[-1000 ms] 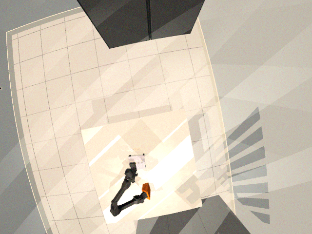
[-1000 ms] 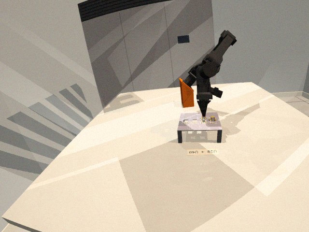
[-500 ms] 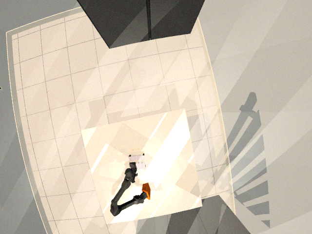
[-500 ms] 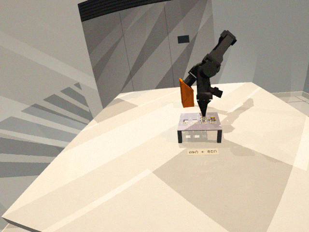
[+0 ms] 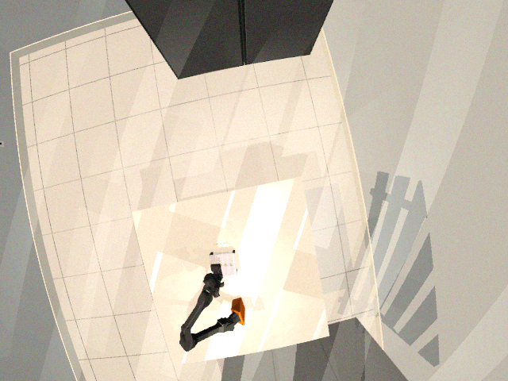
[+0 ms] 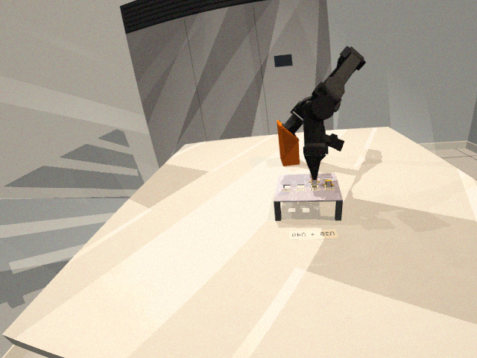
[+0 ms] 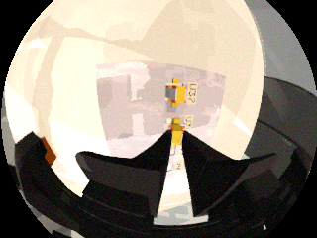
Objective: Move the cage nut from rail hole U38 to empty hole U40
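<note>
Black and nearly closed, the hand [image 6: 314, 177] [image 7: 176, 133] grips the U38 cage nut [image 6: 314, 183] [image 7: 176, 126] at the rail plate [image 5: 228, 268] [image 6: 304, 195] [image 7: 124, 109].

The cage nut at U38 [image 6: 314, 182] [image 7: 176, 130], yellow with orange edges, is gripped at the rail plate [image 6: 308, 195] [image 7: 129, 114], second in the row; its seating cannot be told. The other nut [image 6: 328, 183] [image 7: 175, 93], yellow around a grey block, is seated beside it at U37. Two pale square holes are left unfilled.
</note>
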You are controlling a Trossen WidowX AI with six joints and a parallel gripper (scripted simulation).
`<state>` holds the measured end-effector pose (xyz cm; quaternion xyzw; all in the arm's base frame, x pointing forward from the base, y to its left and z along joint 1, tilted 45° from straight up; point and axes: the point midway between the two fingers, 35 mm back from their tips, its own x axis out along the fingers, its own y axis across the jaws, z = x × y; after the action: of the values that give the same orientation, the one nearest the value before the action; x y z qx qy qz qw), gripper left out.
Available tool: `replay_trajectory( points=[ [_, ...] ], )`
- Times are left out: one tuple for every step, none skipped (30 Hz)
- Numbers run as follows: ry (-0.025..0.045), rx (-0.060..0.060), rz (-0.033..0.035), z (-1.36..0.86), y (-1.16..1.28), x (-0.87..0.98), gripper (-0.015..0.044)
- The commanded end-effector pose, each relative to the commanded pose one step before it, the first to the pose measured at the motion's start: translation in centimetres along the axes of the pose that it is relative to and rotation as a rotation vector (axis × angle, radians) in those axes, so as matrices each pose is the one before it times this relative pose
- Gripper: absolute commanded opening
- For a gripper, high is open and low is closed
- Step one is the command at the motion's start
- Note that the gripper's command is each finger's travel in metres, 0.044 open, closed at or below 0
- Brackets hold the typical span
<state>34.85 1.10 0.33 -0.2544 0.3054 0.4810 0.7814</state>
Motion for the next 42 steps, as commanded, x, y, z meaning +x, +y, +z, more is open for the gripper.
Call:
replay_trajectory(
  points=[
    [-0.00541,-0.0049,0.00520,0.136,-0.165,-0.066,0.0030],
    [-0.00001,0.0000,0.00171,0.001,-0.009,-0.004,0.0030],
    [-0.00001,0.0000,0.00171,0.002,-0.009,-0.004,0.0030],
    [-0.00001,0.0000,0.00171,0.002,-0.009,-0.004,0.0030],
    [0.00001,0.0000,0.00030,0.000,-0.001,0.000,0.0030],
    [0.00002,0.0000,0.00058,0.000,-0.003,0.000,0.0030],
    [0.00002,0.0000,0.00087,0.000,-0.004,0.000,0.0030],
    [0.00003,0.0000,0.00116,0.000,-0.005,0.000,0.0030],
    [0.00003,0.0000,0.00145,0.000,-0.007,0.000,0.0030],
    [0.00004,0.0000,0.00172,0.000,-0.008,0.000,0.0030],
    [0.00003,0.0000,0.00184,0.000,-0.008,0.000,0.0030],
    [0.00003,0.0000,0.00185,0.000,-0.008,0.000,0.0030],
    [0.00003,0.0000,0.00185,0.000,-0.008,0.000,0.0030],
    [0.00002,0.0000,0.00185,0.000,-0.008,0.000,0.0030],
    [0.00002,0.0000,0.00185,0.000,-0.008,0.000,0.0030],
    [0.00001,0.0000,0.00185,0.001,-0.009,0.000,0.0030],
    [0.00001,0.0000,0.00185,0.001,-0.008,0.000,0.0030],
    [0.00000,0.0000,0.00185,0.001,-0.008,0.000,0.0030],
    [0.00000,0.0000,0.00185,0.001,-0.008,0.000,0.0030],
    [0.00000,0.0000,0.00185,0.001,-0.008,0.000,0.0030],
    [-0.00001,0.0000,0.00185,0.001,-0.008,0.000,0.0030],
    [-0.00001,0.0000,0.00185,0.001,-0.008,0.000,0.0030],
    [-0.00002,0.0000,0.00185,0.002,-0.007,0.001,0.0030],
    [-0.00002,0.0000,0.00185,0.002,-0.007,0.001,0.0030],
    [-0.00002,0.0000,0.00185,0.002,-0.007,0.001,0.0030],
    [-0.00003,0.0000,0.00186,0.002,-0.006,0.002,0.0030],
    [0.00000,0.0000,0.00030,0.000,-0.001,0.000,0.0030],
    [0.00000,0.0000,0.00061,0.000,-0.002,0.000,0.0030],
    [0.00000,0.0000,0.00087,0.000,-0.003,0.001,0.0030],
    [0.00000,0.0000,0.00113,0.001,-0.004,0.001,0.0030],
    [0.00000,0.0000,0.00141,0.001,-0.005,0.001,0.0030],
    [0.00000,0.0000,0.00168,0.001,-0.006,0.001,0.0030],
    [0.00001,0.0000,0.00184,0.001,-0.006,0.002,0.0030],
    [0.00001,0.0000,0.00187,0.001,-0.007,0.002,0.0030],
    [0.00000,0.0000,0.00187,0.001,-0.007,0.002,0.0030],
    [0.00000,0.0000,0.00187,0.001,-0.006,0.001,0.0030],
    [0.00000,0.0000,0.00187,0.001,-0.006,0.001,0.0030],
    [-0.00001,0.0000,0.00187,0.001,-0.006,0.001,0.0030],
    [0.00000,0.0000,0.00028,0.000,-0.001,0.000,0.0030],
    [0.00000,0.0000,0.00028,0.000,-0.001,-0.002,0.0030],
    [0.00000,0.0000,0.00050,0.000,-0.002,-0.003,0.0030],
    [0.00000,0.0000,0.00074,0.000,-0.004,-0.004,0.0030]
  ],
)
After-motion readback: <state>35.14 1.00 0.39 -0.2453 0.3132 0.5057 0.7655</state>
